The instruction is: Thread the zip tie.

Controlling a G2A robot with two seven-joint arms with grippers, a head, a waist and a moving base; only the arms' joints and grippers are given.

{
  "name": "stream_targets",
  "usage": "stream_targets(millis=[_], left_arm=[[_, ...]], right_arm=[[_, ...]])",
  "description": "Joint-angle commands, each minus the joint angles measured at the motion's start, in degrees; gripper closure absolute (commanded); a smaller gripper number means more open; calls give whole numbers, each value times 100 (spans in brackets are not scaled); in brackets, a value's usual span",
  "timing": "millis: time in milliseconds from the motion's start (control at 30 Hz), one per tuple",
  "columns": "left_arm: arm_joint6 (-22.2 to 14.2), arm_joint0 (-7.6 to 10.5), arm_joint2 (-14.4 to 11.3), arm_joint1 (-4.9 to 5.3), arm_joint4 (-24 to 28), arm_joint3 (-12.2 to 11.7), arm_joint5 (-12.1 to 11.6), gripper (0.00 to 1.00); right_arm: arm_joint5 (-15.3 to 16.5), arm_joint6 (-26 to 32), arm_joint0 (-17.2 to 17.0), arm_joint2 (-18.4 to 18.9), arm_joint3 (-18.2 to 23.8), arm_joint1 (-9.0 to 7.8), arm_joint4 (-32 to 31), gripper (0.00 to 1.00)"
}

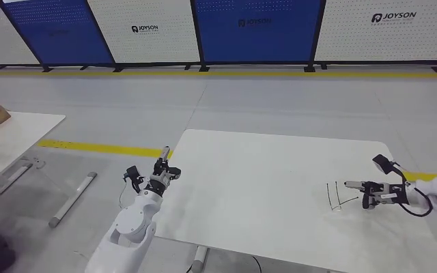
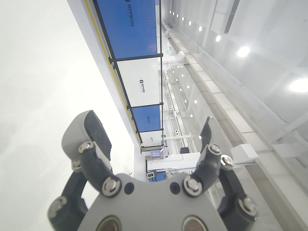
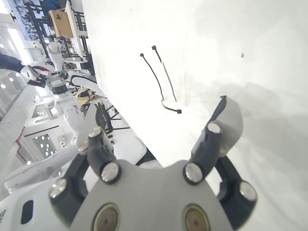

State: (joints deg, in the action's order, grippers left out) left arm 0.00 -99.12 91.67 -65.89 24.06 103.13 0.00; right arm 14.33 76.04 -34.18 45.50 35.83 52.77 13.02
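Threading not started. Three zip ties (image 3: 169,82) sit unlooped in a clear stand near the right end of the counter (image 1: 273,184). Right claw (image 3: 156,111) is just beside them, wide, empty. Left claw (image 2: 151,131) is wide and empty at the counter's left edge, well apart. Left to do: pick, align, feed tail through head. Counter is plain white; blue and white pegboard panels (image 1: 259,31) behind, yellow floor line (image 1: 102,147).

A factory-style hall: pegboard partitions (image 1: 259,31), yellow floor line (image 1: 102,147), ceiling lights (image 2: 243,51).

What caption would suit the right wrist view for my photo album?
Open right gripper facing thin black plastic zip ties held above the white table by a clear stand.
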Motion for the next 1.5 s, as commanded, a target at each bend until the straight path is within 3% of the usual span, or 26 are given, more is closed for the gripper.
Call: stream_targets(millis=[0, 567, 733, 833, 967, 1267, 1467], left_arm=[[0, 0, 0, 0, 0, 0, 0, 0], [0, 0, 0, 0, 0, 0, 0, 0], [0, 0, 0, 0, 0, 0, 0, 0], [0, 0, 0, 0, 0, 0, 0, 0], [0, 0, 0, 0, 0, 0, 0, 0], [0, 0, 0, 0, 0, 0, 0, 0], [0, 0, 0, 0, 0, 0, 0, 0]], right_arm=[[0, 0, 0, 0, 0, 0, 0, 0], [-59, -129, -252, 264, 45, -64, 115, 0], [-14, -98, -279, 348, -7, -77, 146, 43], [-1, -88, -293, 389, -24, -82, 147, 54], [-28, -83, -305, 421, -41, -78, 130, 58], [-133, -9, -298, 424, -116, -27, 98, 55], [-77, 5, -246, 474, -319, -6, 110, 63]])
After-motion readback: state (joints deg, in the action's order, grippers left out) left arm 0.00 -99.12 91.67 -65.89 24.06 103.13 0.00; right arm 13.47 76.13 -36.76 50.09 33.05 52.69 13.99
